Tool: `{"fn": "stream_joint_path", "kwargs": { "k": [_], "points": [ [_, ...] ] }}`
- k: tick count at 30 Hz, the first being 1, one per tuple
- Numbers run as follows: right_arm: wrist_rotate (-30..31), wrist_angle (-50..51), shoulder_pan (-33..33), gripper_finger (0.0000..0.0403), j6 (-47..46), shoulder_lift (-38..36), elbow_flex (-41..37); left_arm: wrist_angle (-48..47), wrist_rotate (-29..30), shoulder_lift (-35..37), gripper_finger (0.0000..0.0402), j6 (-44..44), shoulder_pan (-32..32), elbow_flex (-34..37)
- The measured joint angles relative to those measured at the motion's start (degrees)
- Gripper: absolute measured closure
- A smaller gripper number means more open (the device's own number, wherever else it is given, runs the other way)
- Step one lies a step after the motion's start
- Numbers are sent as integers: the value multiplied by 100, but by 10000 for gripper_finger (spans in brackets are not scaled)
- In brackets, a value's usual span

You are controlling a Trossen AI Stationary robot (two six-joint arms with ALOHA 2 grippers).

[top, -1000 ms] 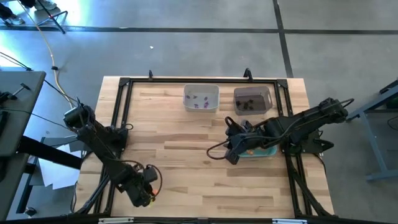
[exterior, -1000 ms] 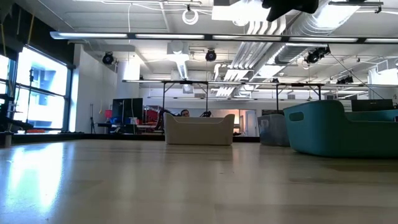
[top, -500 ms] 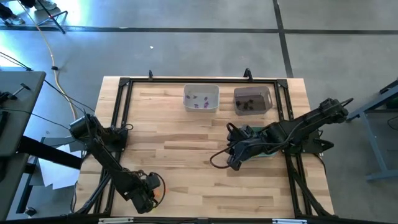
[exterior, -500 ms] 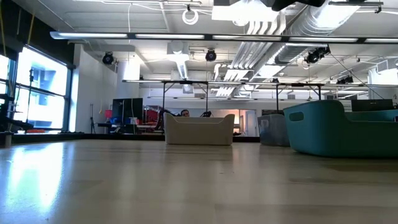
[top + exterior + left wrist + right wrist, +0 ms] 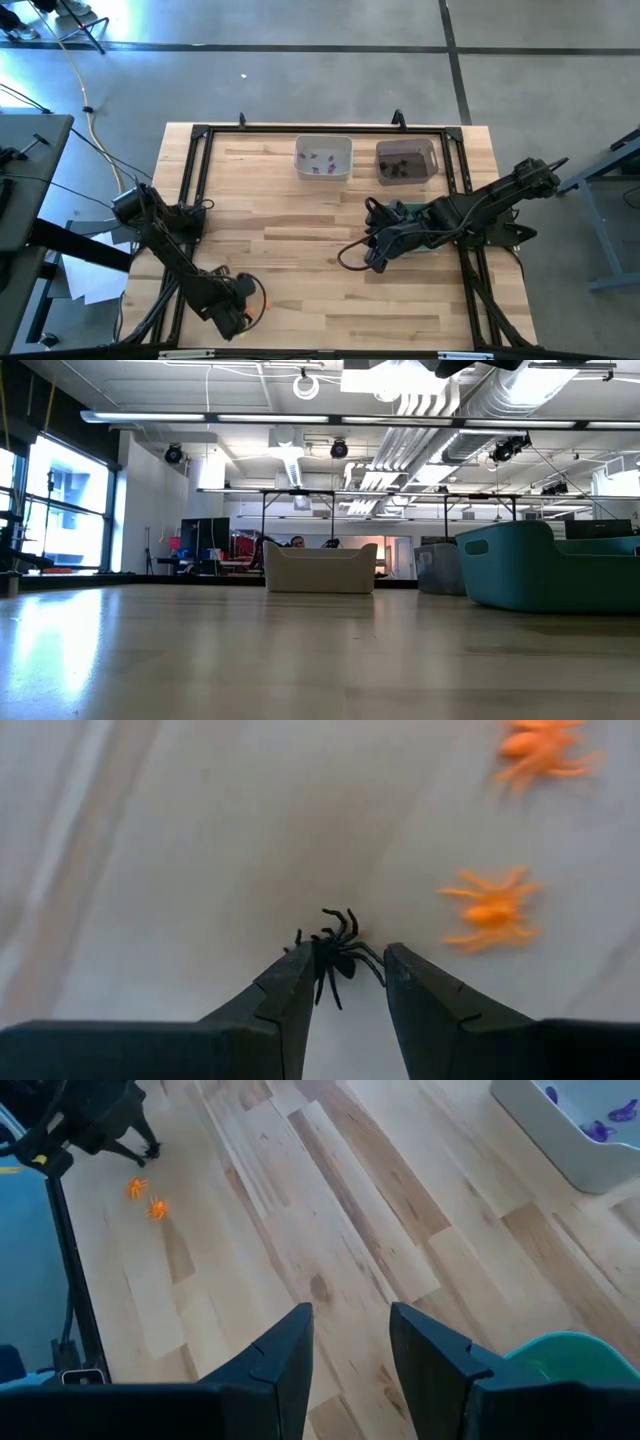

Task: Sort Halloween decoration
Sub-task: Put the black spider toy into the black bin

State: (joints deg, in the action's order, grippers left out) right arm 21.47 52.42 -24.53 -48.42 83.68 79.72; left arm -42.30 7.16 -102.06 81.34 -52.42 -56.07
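The left wrist view gives the real detail: the left pincer (image 5: 345,982) has its fingers apart, with a black spider (image 5: 335,952) sitting right between the tips, touching or nearly touching both, so it's hard to say if it's actually gripped. Two orange spiders (image 5: 488,910) lie on the counter (image 5: 300,240) close by. From overhead those trinkets are too tiny to make out; there the left pincer (image 5: 243,312) sits near the counter's front-left corner. The overhead and the right wrist view show purple bits in the white bin (image 5: 323,156), and only the overhead shows dark ones in the grey bin (image 5: 406,160). The right pincer (image 5: 350,1342) hangs open near the teal bin (image 5: 545,565). Versus a second ago, the left arm has shifted slightly and the right arm now covers more of the teal bin.
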Motion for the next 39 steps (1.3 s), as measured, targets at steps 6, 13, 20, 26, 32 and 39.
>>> {"fn": "stream_joint_path", "kwargs": {
  "k": [6,13,20,26,32,39],
  "points": [
    [4,0,0,274,0,0,0,-303,-28,-4,293,-8,95,4],
    [13,0,7,274,83,0,0,-332,-140,-4,378,2,187,11],
    [13,0,9,274,87,0,0,-349,-206,-17,399,131,189,-110],
    [18,2,9,274,90,0,0,-836,-154,-35,401,-23,189,-904],
    [108,50,9,274,90,-2,2,-1269,304,-37,401,-358,189,-1828],
    [107,167,-27,274,42,-2,2,-1864,1591,-31,401,-992,189,-2956]
  ]
}}
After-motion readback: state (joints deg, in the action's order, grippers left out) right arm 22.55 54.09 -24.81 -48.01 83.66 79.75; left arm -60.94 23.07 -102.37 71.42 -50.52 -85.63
